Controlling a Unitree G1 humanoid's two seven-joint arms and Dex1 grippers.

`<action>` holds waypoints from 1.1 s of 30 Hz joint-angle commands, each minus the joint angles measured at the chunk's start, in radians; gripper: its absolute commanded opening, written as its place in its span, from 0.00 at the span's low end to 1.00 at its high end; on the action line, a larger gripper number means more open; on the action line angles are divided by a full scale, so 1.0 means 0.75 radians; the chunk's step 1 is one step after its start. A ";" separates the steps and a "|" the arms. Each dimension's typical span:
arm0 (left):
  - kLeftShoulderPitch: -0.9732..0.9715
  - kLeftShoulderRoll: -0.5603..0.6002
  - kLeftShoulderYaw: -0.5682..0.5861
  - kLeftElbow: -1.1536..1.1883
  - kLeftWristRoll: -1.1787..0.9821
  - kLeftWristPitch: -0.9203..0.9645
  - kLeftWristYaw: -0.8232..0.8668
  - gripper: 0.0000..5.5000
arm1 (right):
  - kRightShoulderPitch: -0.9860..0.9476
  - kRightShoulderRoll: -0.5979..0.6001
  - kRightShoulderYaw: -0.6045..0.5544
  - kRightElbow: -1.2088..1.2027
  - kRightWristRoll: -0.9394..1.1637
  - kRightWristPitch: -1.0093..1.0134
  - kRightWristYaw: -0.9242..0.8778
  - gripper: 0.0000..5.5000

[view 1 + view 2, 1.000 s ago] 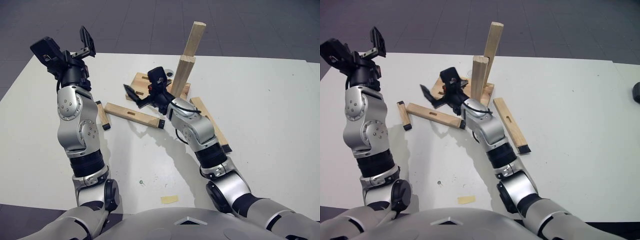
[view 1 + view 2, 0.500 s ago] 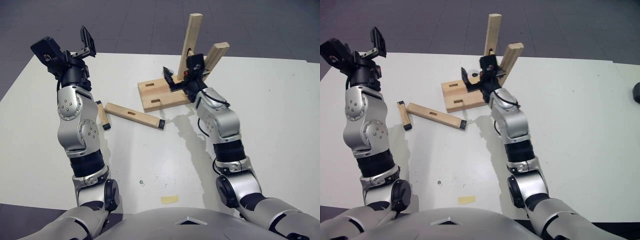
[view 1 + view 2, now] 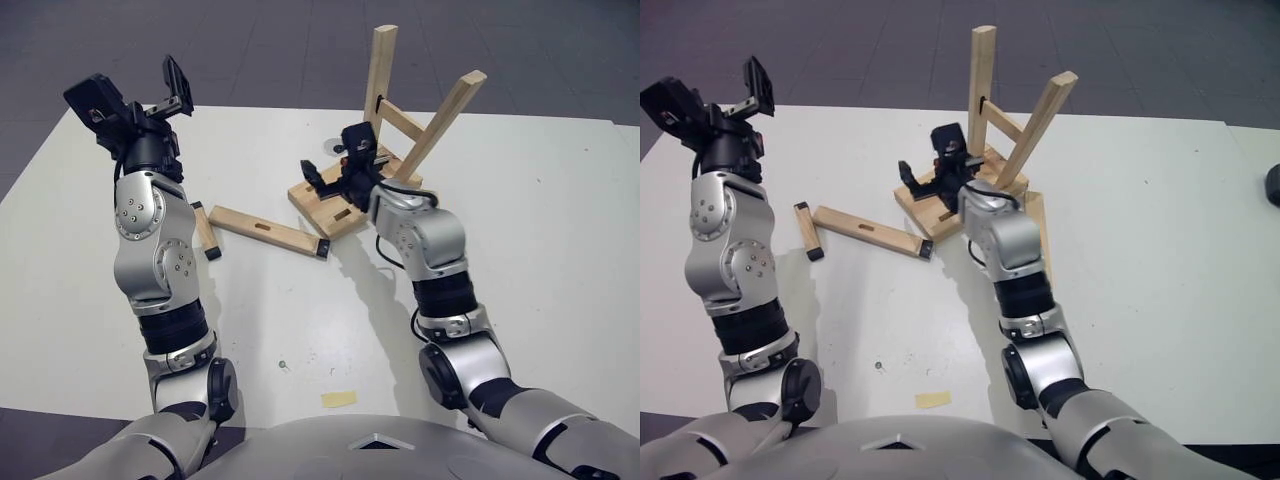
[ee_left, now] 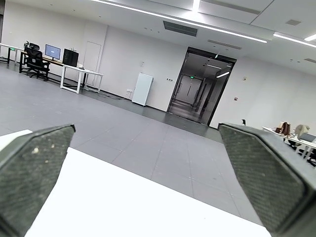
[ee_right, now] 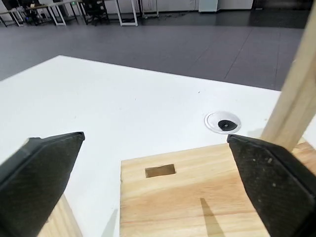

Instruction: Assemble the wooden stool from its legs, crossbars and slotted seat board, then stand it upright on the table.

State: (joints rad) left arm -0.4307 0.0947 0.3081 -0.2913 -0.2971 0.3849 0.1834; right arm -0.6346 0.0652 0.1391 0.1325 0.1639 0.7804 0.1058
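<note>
The slotted seat board (image 3: 332,208) lies on the white table (image 3: 520,220). Two legs stand in it: one upright (image 3: 379,65), one leaning right (image 3: 447,113), with a crossbar (image 3: 400,120) between them. My right gripper (image 3: 330,172) hovers open just over the board's near end; the right wrist view shows an empty slot (image 5: 160,170) between its fingers (image 5: 44,163). A loose leg (image 3: 270,232) and a short crossbar (image 3: 205,230) lie left of the board. Another leg (image 3: 1040,235) lies partly under my right forearm. My left gripper (image 3: 175,85) is raised open over the far left corner, holding nothing.
A round cable grommet (image 5: 223,122) sits in the table behind the board. A scrap of tape (image 3: 338,398) and a small screw (image 3: 285,363) lie near the front edge. The table right of the stool and my right arm is bare.
My right gripper swung from left of the board to the legs, then back over the board's near end. The board turned and the second leg tipped to the right. The left arm stayed still.
</note>
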 commanded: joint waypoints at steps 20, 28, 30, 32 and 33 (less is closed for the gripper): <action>0.016 -0.022 0.000 -0.047 0.006 0.030 0.054 0.98 | 0.067 -0.361 0.114 -0.175 0.087 0.721 0.430 0.98; 0.024 -0.017 0.005 -0.044 0.009 0.035 0.057 0.98 | 0.052 -0.517 0.128 -0.204 0.106 0.719 0.485 0.98; 0.020 -0.014 0.003 -0.043 0.010 0.039 0.055 0.98 | 0.056 -0.521 0.115 -0.259 0.131 0.729 0.499 0.98; 0.017 -0.009 0.008 -0.037 0.007 0.041 0.050 0.98 | 0.063 -0.519 0.104 -0.323 0.158 0.734 0.513 0.98; 0.016 -0.006 0.009 -0.035 0.006 0.043 0.049 0.98 | 0.068 -0.525 0.109 -0.360 0.172 0.733 0.527 0.98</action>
State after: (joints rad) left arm -0.4241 0.0841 0.3131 -0.3222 -0.2968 0.4030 0.2217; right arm -0.5990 -0.3192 0.2255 -0.0796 0.2666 1.3208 0.4822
